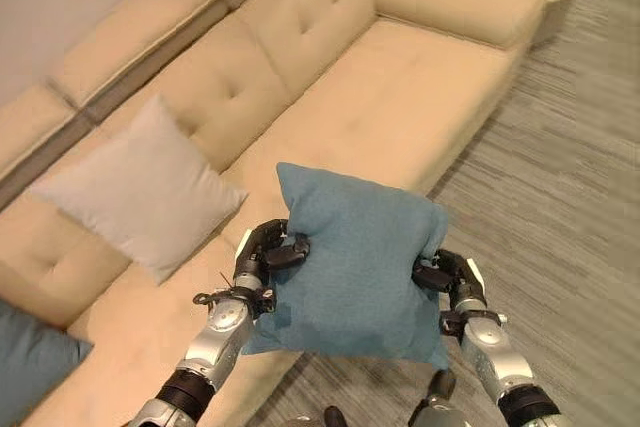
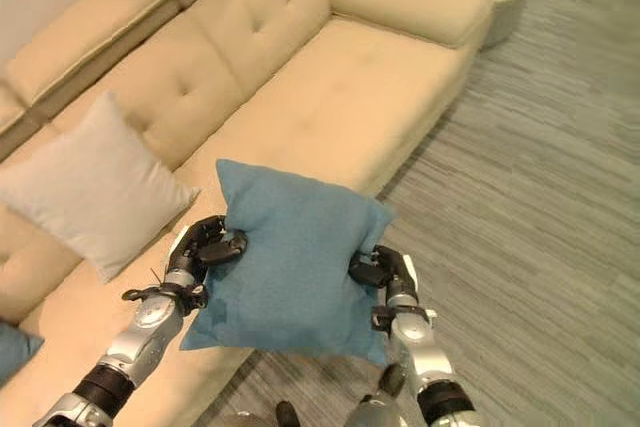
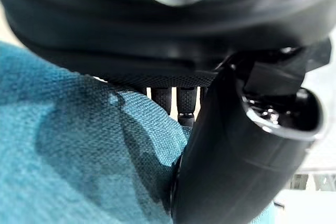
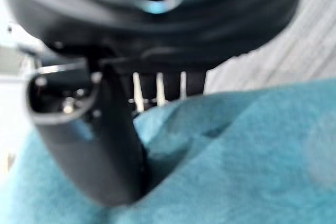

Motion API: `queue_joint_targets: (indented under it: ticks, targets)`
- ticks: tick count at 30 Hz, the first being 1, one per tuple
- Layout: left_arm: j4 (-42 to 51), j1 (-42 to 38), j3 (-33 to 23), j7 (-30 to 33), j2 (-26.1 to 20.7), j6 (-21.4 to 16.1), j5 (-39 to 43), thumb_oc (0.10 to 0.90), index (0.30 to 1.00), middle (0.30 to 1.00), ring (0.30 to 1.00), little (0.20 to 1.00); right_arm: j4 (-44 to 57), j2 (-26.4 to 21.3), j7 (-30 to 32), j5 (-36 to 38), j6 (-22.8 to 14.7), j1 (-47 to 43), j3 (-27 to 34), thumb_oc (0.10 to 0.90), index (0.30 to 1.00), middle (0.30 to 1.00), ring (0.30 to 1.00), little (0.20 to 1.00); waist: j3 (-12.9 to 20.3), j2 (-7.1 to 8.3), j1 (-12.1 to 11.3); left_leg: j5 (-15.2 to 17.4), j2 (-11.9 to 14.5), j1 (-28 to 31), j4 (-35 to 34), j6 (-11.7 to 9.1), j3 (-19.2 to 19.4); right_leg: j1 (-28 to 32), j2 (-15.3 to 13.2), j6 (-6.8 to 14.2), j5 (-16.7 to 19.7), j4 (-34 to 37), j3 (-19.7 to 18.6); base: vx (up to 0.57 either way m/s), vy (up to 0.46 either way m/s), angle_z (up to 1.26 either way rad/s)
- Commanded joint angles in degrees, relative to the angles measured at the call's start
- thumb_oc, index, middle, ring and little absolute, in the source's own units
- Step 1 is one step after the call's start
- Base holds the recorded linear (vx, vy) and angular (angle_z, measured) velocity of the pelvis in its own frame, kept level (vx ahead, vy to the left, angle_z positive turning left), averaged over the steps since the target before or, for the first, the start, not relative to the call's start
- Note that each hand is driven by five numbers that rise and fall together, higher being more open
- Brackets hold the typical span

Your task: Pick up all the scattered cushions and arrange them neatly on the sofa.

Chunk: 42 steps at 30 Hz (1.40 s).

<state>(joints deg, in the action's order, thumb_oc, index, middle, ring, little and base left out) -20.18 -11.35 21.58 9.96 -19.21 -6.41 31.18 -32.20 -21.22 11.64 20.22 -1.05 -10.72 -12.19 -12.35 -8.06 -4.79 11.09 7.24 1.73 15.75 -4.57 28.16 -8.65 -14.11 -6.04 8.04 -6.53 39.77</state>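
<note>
The blue cushion (image 1: pixel 350 267) hangs above the sofa's (image 1: pixel 420 97) front edge, pinched at its sides by the left hand (image 1: pixel 265 255) and right hand (image 1: pixel 445 279). A grey cushion (image 1: pixel 140 192) already leans on the backrest; this one is not yet placed.

No text, label, number or sign to read anywhere here, not on the blue cushion (image 1: pixel 355 267), not on the beige sofa (image 1: pixel 400 87), not on the grey cushion (image 1: pixel 140 192).
</note>
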Motion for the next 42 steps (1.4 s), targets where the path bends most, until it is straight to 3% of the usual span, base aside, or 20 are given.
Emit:
queue_joint_targets:
  ticks: [1,4,5,8,11,13,15,17,20,21,22,24,27,30,32,33,35,38,40,42]
  targets:
    - [7.72,-9.74,7.83,-4.35,4.33,-7.02,-3.30,0.400,0.300,0.300,0.300,0.300,12.62,2.90,-5.03,-2.32,-7.73,-5.10,-4.73,0.400,0.300,0.300,0.300,0.300,8.38,1.95,2.52,-8.91,3.87,1.79,-14.92,-0.93,-0.55,8.51,-5.11,17.58,-4.68,5.12,-3.38,0.26,-0.698,-1.04]
    - [7.28,-9.54,7.56,-3.91,5.40,-7.77,0.43,0.400,0.300,0.300,0.300,0.300,12.51,2.03,-5.02,-2.08,-8.29,-5.20,-5.90,0.400,0.300,0.300,0.300,0.300,7.83,1.48,3.06,-13.67,9.26,1.50,-10.67,-3.12,-1.75,7.95,0.51,15.08,-7.39,5.96,-6.22,0.19,-0.504,-1.03]
    - [6.64,-9.34,7.38,-3.66,5.85,-8.05,0.50,0.400,0.300,0.300,0.300,0.300,13.10,1.14,-4.40,-1.93,-8.64,-5.11,-6.22,0.400,0.300,0.300,0.300,0.300,6.75,1.96,2.49,-15.76,9.64,0.36,-4.49,-2.88,-7.72,8.44,3.63,13.25,-8.30,7.47,-8.69,0.20,-0.437,-1.10]
    - [6.47,-9.01,7.96,-3.49,6.04,-8.03,0.64,0.400,0.300,0.300,0.300,0.300,14.65,0.63,-5.10,-1.35,-8.65,-4.62,-7.38,0.400,0.300,0.300,0.300,0.300,5.08,4.87,0.79,-7.84,-1.72,-5.40,1.54,1.21,-20.28,8.10,6.59,11.58,-8.77,9.29,-15.60,0.21,-0.429,-1.45]
    - [5.62,-10.67,9.31,-3.49,6.02,-7.83,-0.26,0.400,0.300,0.300,0.300,0.300,14.11,0.54,-5.16,-0.46,-9.09,-5.28,-7.68,0.400,0.300,0.300,0.300,0.300,4.13,6.12,-0.34,-4.24,-6.28,-12.48,0.26,3.26,-20.05,10.70,8.90,11.74,-10.00,11.40,-18.63,0.27,-0.229,-1.34]
    - [5.49,-10.94,9.42,-3.48,6.08,-7.79,-0.83,0.400,0.300,0.300,0.300,0.300,13.85,0.67,-5.10,-0.61,-9.19,-5.43,-7.93,0.400,0.300,0.300,0.300,0.300,4.11,5.97,-1.09,-5.33,-8.09,-14.08,-1.63,3.73,-20.07,11.47,9.79,11.74,-10.52,11.53,-19.21,0.37,-0.127,-0.84]
    - [5.54,-9.90,9.41,-3.95,5.74,-7.53,-1.72,0.400,0.300,0.300,0.300,0.300,11.99,1.80,-5.61,-1.06,-9.53,-6.11,-9.16,0.400,0.300,0.300,0.300,0.300,4.13,5.07,-5.29,-14.11,-14.70,-20.72,-13.06,2.92,-21.62,14.74,15.62,11.01,-12.64,11.53,-22.87,0.46,-0.124,-0.75]
    - [5.85,-9.56,9.42,-3.79,5.35,-7.55,-2.11,0.400,0.300,0.300,0.300,0.300,11.23,2.44,-5.65,-1.11,-9.52,-6.85,-9.46,0.400,0.300,0.300,0.300,0.300,4.23,5.36,-6.87,-15.99,-15.11,-23.02,-15.80,2.41,-21.53,15.80,16.99,10.45,-13.67,11.53,-24.56,0.40,-0.114,-1.29]
    - [6.79,-7.78,9.02,-3.82,3.15,-7.47,-1.27,0.400,0.300,0.300,0.300,0.300,10.34,5.19,-6.81,-1.31,-9.68,-7.12,-11.58,0.400,0.300,0.300,0.300,0.300,5.55,8.17,-10.48,-18.05,-16.94,-18.61,-17.77,7.13,-25.36,19.99,18.82,9.78,-15.15,8.98,-28.59,0.61,-0.041,-1.38]
    - [6.81,-7.77,9.01,-3.82,3.14,-7.46,-1.26,0.400,0.300,0.300,0.300,0.300,10.34,5.20,-6.81,-1.32,-9.68,-7.12,-11.59,0.400,0.300,0.300,0.300,0.300,5.70,8.14,-10.54,-18.06,-16.83,-18.84,-17.68,7.10,-25.33,19.79,18.91,9.74,-15.05,8.98,-28.66,0.45,0.004,-0.92]
    - [7.36,-7.55,8.83,-3.29,2.07,-7.31,-1.90,0.400,0.300,0.300,0.300,0.300,9.60,6.15,-7.32,-1.01,-9.72,-6.85,-11.49,0.400,0.300,0.300,0.300,0.300,5.96,9.94,-10.80,-16.84,-16.40,-16.31,-17.22,8.40,-23.96,18.27,16.68,13.66,-12.00,-0.47,-26.25,0.41,0.042,-0.43]
    - [7.90,-7.56,7.95,-2.51,1.11,-7.09,-2.19,0.400,0.300,0.300,0.300,0.300,9.64,6.21,-7.78,-1.54,-9.05,-6.78,-11.30,0.400,0.300,0.300,0.300,0.300,5.84,9.25,-9.68,-14.83,-14.75,-11.77,-17.18,9.10,-23.28,13.79,10.58,18.61,-7.44,-14.47,-19.81,0.51,0.105,-0.12]
    - [7.62,-7.79,7.52,-2.39,0.74,-6.87,-2.61,0.400,0.300,0.300,0.300,0.300,9.25,6.67,-8.32,-2.00,-8.49,-5.94,-10.27,0.400,0.300,0.300,0.300,0.300,5.82,7.27,-7.98,-11.26,-12.61,-6.87,-16.76,9.61,-22.92,10.26,4.01,19.79,-5.22,-28.24,-12.17,0.31,0.102,-0.59]
    - [7.00,-8.68,7.58,-2.91,0.72,-6.40,-3.67,0.400,0.300,0.300,0.300,0.300,10.32,6.26,-8.65,-1.96,-8.04,-4.35,-8.54,0.400,0.300,0.300,0.300,0.300,5.67,6.05,-5.92,-7.49,-11.26,-2.01,-16.76,8.93,-23.38,8.52,-1.62,17.86,-6.82,-25.00,-8.34,0.40,-0.001,0.37]
    - [5.65,-9.65,7.73,-3.32,1.24,-6.00,-5.23,0.400,0.300,0.300,0.300,0.300,11.34,5.11,-8.70,-1.49,-8.00,-4.11,-7.83,0.400,0.300,0.300,0.300,0.300,5.80,6.60,-5.02,-4.32,-10.64,0.57,-15.94,7.02,-24.85,6.80,-0.60,16.11,-9.25,-8.76,-11.33,0.63,-0.311,0.50]
    - [4.12,-10.35,7.90,-3.06,2.11,-6.12,-6.15,0.400,0.300,0.300,0.300,0.300,11.65,4.43,-8.48,-0.76,-8.05,-3.81,-7.42,0.400,0.300,0.300,0.300,0.300,5.98,6.70,-3.48,-1.94,-9.45,2.89,-15.54,5.97,-28.01,3.38,0.51,16.70,-6.44,3.97,-19.29,0.80,-0.438,0.15]
    - [2.78,-10.98,9.85,-1.72,3.88,-6.80,-6.85,0.400,0.300,0.300,0.300,0.300,10.62,3.78,-7.15,-1.29,-7.75,-2.96,-7.48,0.400,0.300,0.300,0.300,0.300,5.14,7.06,-0.21,0.38,-8.45,7.19,-13.22,4.56,-37.65,-1.94,1.90,19.39,-1.90,4.94,-36.33,0.79,-0.497,0.72]
    - [2.88,-10.32,9.78,-1.64,4.03,-6.83,-6.50,0.400,0.300,0.300,0.300,0.300,11.27,3.96,-7.49,-1.51,-7.33,-2.13,-7.53,0.400,0.300,0.300,0.300,0.300,6.08,7.30,0.84,-0.91,-5.38,7.79,-10.47,2.72,-38.28,-0.23,3.28,18.42,-3.04,3.06,-34.25,0.45,-0.415,1.88]
    - [3.28,-9.84,8.93,-1.11,3.28,-6.94,-5.43,0.400,0.300,0.300,0.300,0.300,12.21,3.54,-7.95,-1.58,-7.46,-2.40,-8.48,0.400,0.300,0.300,0.300,0.300,6.07,7.15,0.86,-8.99,-1.97,4.08,-2.04,-0.54,-38.36,2.04,6.36,16.36,-4.80,3.06,-31.87,0.23,-0.401,0.48]
    - [4.01,-8.86,7.03,-1.47,3.35,-6.77,-3.41,0.400,0.300,0.300,0.300,0.300,12.79,2.58,-6.83,-1.43,-8.10,-3.29,-8.91,0.400,0.300,0.300,0.300,0.300,3.45,8.94,-1.24,-12.35,1.00,-7.68,14.80,2.54,-30.82,8.06,7.60,12.40,-5.48,6.40,-26.77,0.15,-0.600,0.32]
